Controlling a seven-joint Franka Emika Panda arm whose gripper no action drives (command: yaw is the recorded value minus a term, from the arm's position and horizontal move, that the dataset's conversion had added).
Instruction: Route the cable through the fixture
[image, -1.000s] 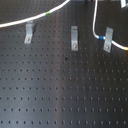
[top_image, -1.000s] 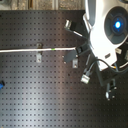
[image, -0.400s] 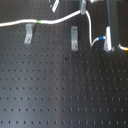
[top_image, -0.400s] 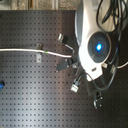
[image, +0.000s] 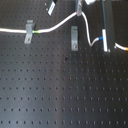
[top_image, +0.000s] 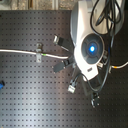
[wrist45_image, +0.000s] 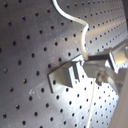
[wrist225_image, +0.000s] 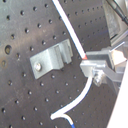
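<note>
A matte black perforated metal breadboard (image: 60, 95) carries three grey slotted metal clips (image: 29, 31). The thin white flexible cable (image: 57, 26) lies in the clip nearest one side edge, its green band (image: 31, 32) there. The metal gripper (wrist225_image: 97, 67) is clamped on the cable.

Soft, blurry frames; even lighting
</note>
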